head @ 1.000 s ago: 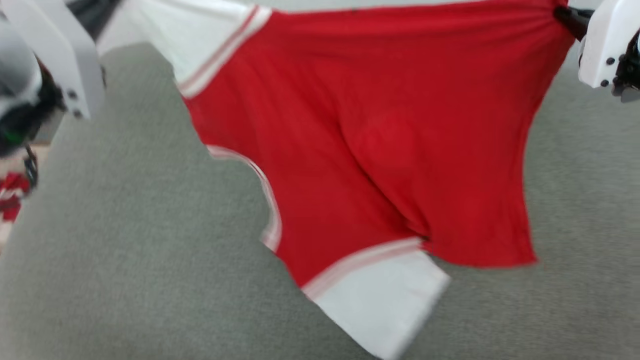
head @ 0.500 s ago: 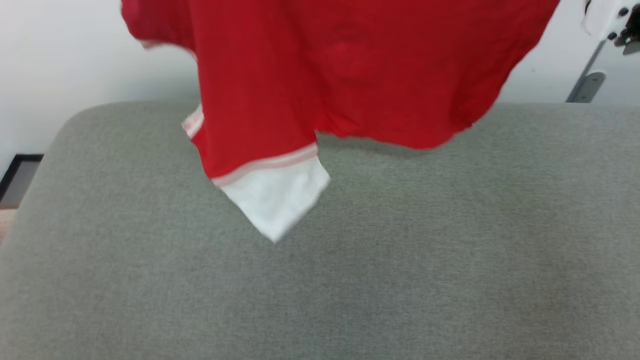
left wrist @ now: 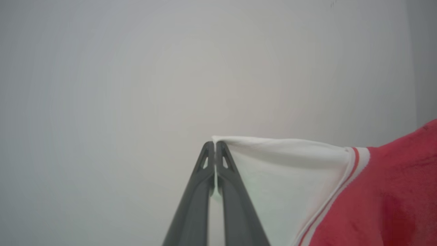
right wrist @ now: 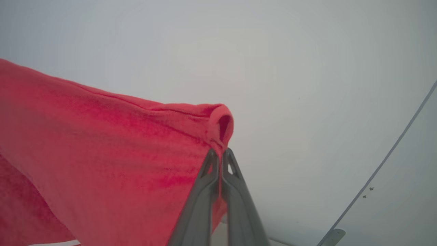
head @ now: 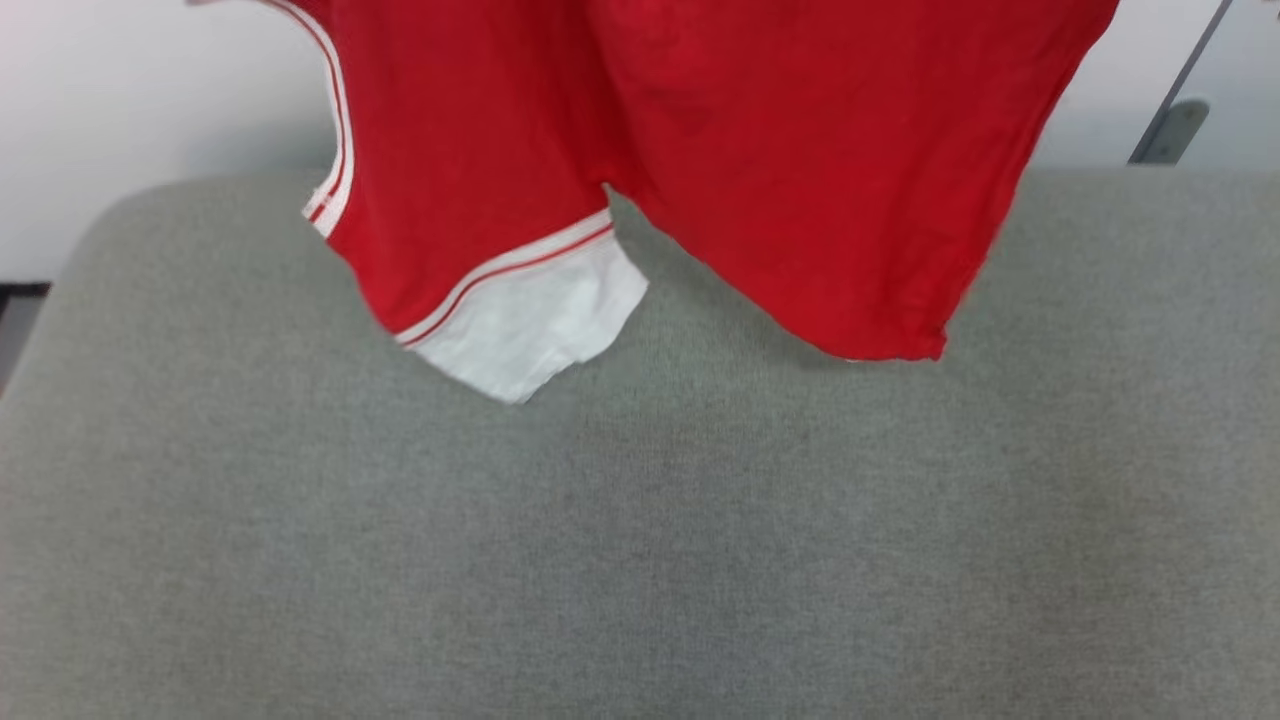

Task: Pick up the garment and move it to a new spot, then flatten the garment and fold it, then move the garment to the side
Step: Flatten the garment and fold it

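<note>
Garment (head: 800,180), soft red knit, hangs pinched by left tool (left wrist: 215,145) and right tool (right wrist: 220,152).

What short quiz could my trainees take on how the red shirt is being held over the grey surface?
1. True or false: the garment lies flat on the grey surface.
2. Which part does the left gripper pinch: A white sleeve, B red body, C nothing?
3. Fill in: the right gripper is shut on ___ fabric.
Key: 1 false; 2 A; 3 red.
</note>
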Tool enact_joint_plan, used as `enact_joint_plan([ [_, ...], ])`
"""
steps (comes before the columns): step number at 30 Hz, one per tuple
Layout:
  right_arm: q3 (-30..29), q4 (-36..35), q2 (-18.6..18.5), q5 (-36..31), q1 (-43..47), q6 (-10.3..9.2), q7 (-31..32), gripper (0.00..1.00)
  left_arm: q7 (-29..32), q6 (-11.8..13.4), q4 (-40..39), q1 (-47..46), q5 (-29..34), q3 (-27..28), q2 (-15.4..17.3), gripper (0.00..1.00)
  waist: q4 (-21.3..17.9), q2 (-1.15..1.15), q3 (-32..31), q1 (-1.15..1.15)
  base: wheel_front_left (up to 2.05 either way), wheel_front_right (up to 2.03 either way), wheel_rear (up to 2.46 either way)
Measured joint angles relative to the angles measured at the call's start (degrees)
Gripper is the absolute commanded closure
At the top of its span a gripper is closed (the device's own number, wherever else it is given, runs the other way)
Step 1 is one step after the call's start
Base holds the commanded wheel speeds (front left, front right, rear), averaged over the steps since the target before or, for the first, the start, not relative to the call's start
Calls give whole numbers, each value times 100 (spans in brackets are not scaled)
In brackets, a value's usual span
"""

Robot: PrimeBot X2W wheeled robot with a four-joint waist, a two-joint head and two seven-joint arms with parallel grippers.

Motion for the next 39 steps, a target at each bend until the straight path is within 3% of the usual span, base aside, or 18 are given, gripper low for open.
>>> enact_joint_plan([
  [7,-264,27,143,-466,-487,0,-209,100,-425,-25,302,-524,164,-20,-160,100,13,0,596,0,0,0,0],
  [11,-374,226,226,-982,-885,0,-673,100,-829,-43,578,-954,348,-9,-305,100,15,0,1056,0,0,0,0],
  [20,-624,825,359,-2439,-1817,0,-2700,100,-2175,43,1326,-2293,888,160,-736,100,8,0,2260,0,0,0,0],
  [24,-662,1159,338,-3234,-2161,0,-3528,100,-2431,60,1394,-2512,964,408,-888,100,36,0,2786,0,0,0,0],
  [27,-642,1571,383,-3561,-2246,0,-3793,100,-2448,148,820,-2349,1176,815,-884,100,81,0,3148,0,0,0,0],
  [31,-572,2206,458,-3666,-2202,0,-3908,100,-2449,185,455,-1338,1406,1173,-868,100,181,0,3530,0,0,0,0],
  [35,-428,2750,535,-3601,-1995,0,-3900,100,-2453,123,421,-633,1547,1328,-925,100,349,0,3692,0,0,0,0],
  [39,-244,3085,579,-3323,-1845,0,-3922,100,-2448,-12,743,41,1467,1116,-1005,100,478,0,3639,0,0,0,0],
])
